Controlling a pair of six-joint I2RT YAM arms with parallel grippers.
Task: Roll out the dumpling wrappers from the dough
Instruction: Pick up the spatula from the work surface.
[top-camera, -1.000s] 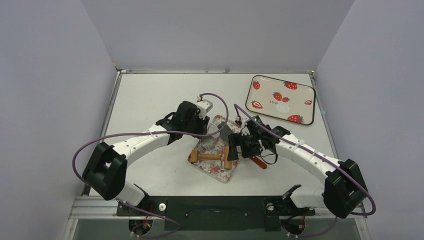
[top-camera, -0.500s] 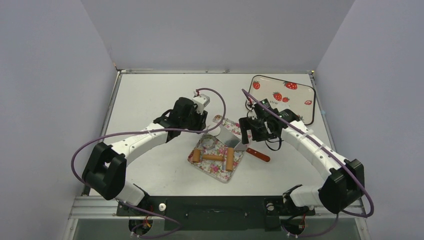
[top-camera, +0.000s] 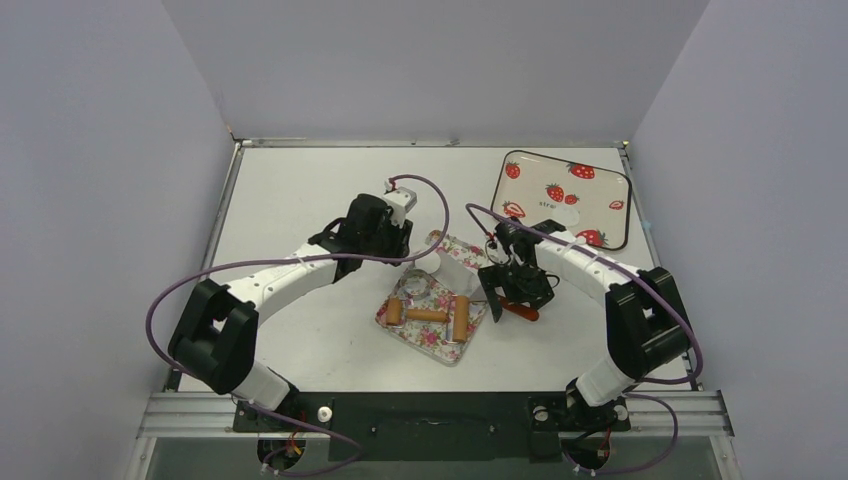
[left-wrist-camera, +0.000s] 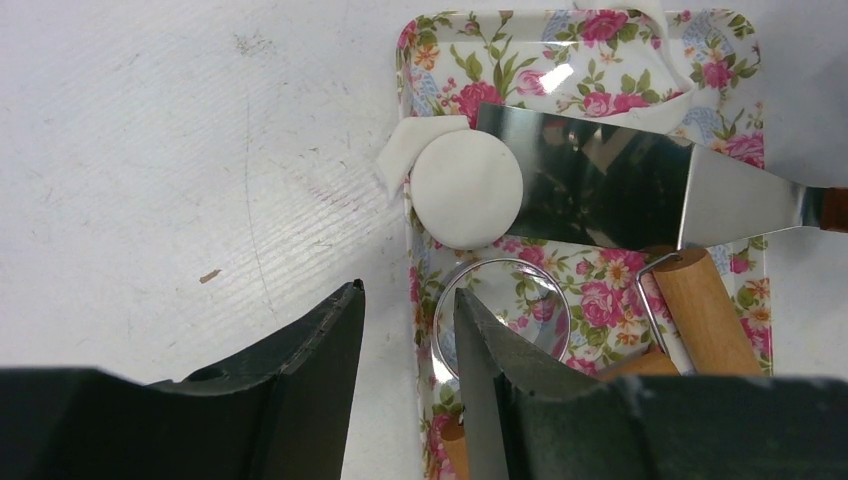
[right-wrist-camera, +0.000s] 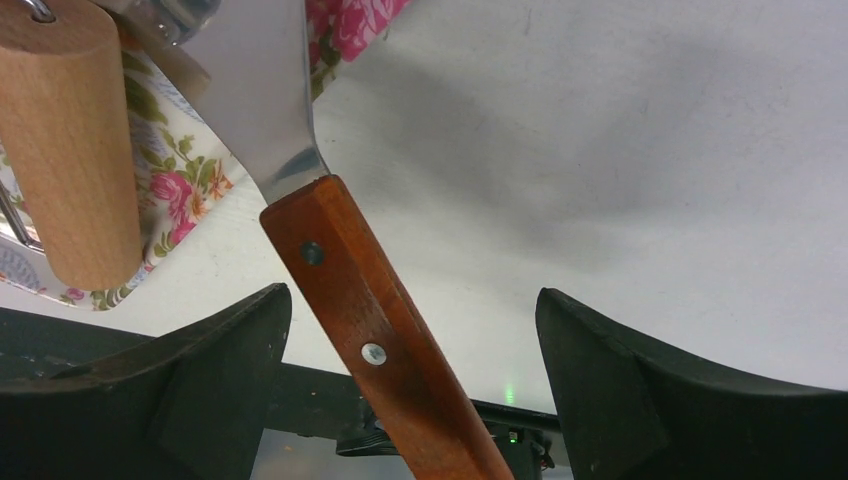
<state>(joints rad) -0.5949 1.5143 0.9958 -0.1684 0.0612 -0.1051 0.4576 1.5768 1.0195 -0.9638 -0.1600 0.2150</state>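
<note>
The left gripper (left-wrist-camera: 410, 300) hovers over the floral tray (left-wrist-camera: 450, 60) edge with its fingers apart, a cut dumpling wrapper (left-wrist-camera: 467, 190) at its 12 o'clock. The spatula (left-wrist-camera: 600, 190) blade lies at the wrapper's 3 o'clock, probably to lift it. The right gripper (right-wrist-camera: 412, 300) straddles the handle, fingers spread and unclamped.

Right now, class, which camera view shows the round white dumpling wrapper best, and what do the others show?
The left wrist view: the dumpling wrapper shows close up, its round outline plain, on the floral tray beside the spatula blade. The top external view gives only a small white spot; the right wrist view shows none of it.
</note>
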